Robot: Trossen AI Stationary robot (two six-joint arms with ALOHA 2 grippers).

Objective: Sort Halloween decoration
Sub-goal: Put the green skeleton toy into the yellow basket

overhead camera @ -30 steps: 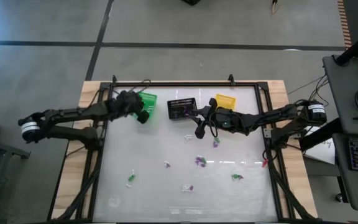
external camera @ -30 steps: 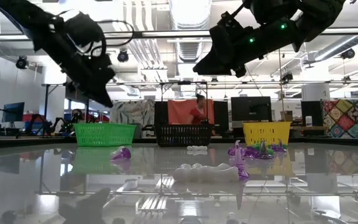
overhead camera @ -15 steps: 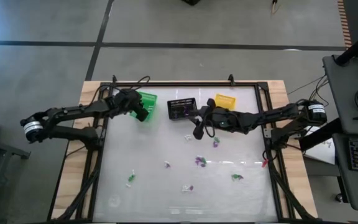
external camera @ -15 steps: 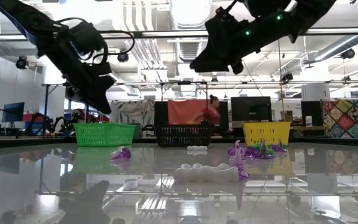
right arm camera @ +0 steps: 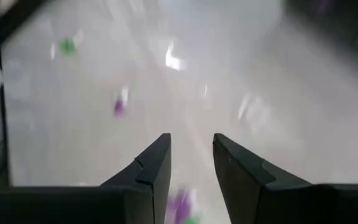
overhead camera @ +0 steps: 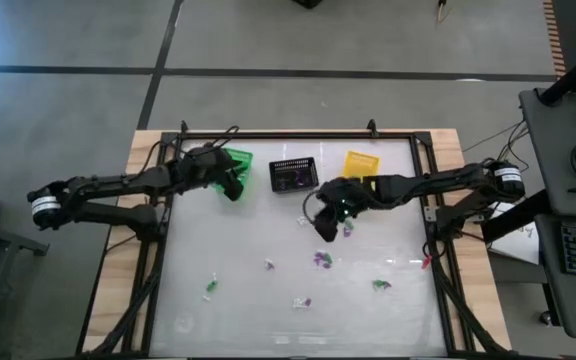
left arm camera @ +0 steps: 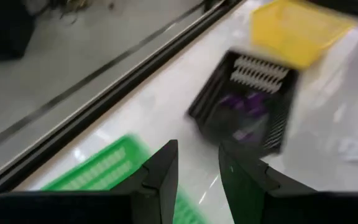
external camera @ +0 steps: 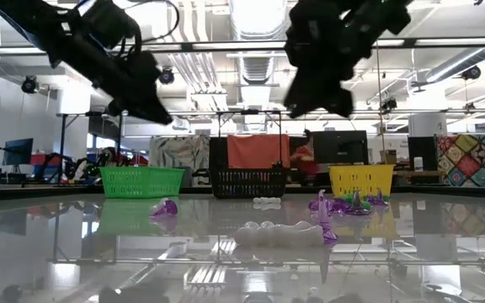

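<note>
The tabletop (overhead camera: 258, 300) is a pale glossy sheet in a dark frame, with both arms reaching in over its far half.

Three baskets stand in a row near the far edge: a green basket (overhead camera: 238, 160) on the left, a black basket (overhead camera: 291, 174) in the middle with purple trinkets inside it, and a yellow basket (overhead camera: 361, 162) on the right.

The left end effector (overhead camera: 230, 185) hangs above the near corner of the green basket; its wrist view shows the fingers (left arm camera: 160, 177) parted with a clear gap and nothing between them.

The right end effector (overhead camera: 325, 228) hangs over the middle of the tabletop, in front of the black basket, fingers (right arm camera: 155, 171) likewise apart and empty.

The trinkets (overhead camera: 320, 260) lie scattered on the near half of the tabletop: purple, white and green pieces, some in small clusters, none in either end effector.
</note>
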